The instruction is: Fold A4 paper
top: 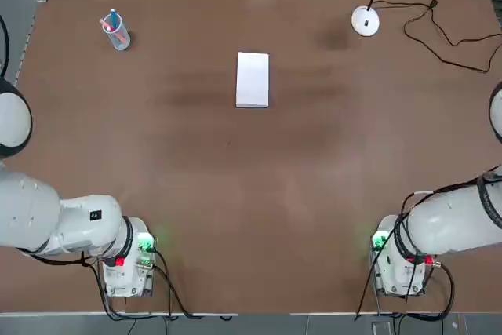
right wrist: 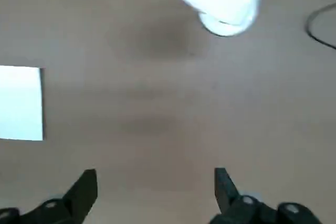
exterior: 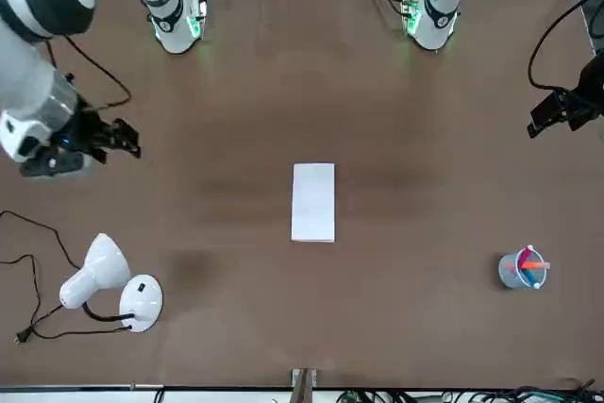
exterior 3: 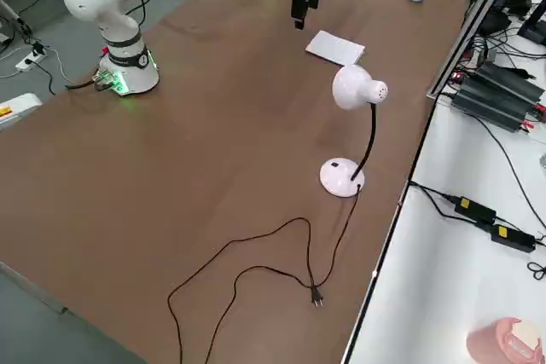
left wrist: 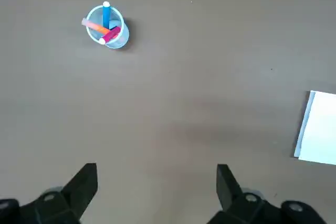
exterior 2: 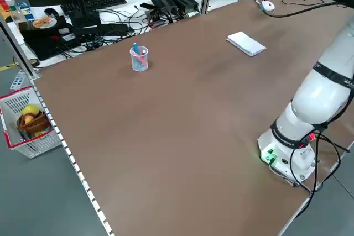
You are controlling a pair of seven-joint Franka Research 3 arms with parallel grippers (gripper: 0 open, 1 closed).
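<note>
On the brown tabletop [top: 227, 194], between the two arms' sides and beyond the arm bases, the folded A4 paper [top: 252, 80] is lying flat as a narrow white rectangle, its layers showing as a slightly offset edge in the left wrist view. Neither gripper is touching it. The left gripper [left wrist: 157, 190] is hovering over the left part of the tabletop, its jaws standing wide apart and holding nothing. The right gripper [right wrist: 156, 192] is hovering over the right part, its jaws likewise spread and grasping nothing; in the front view it is appearing at the picture's left, above the tabletop. To the left of the paper, well apart from it, a translucent cup [top: 118, 35] is standing upright and containing markers [left wrist: 106, 17], among them a blue one, an orange one and a pink one. To the right of the paper, a white lamp [exterior: 104, 266] is standing on its round base [exterior: 142, 303], its head leaning out beside the base. A dark cable [exterior 3: 309, 249] is trailing from the lamp in loose loops across the tabletop, its plug [exterior 3: 316, 297] lying among them.
</note>
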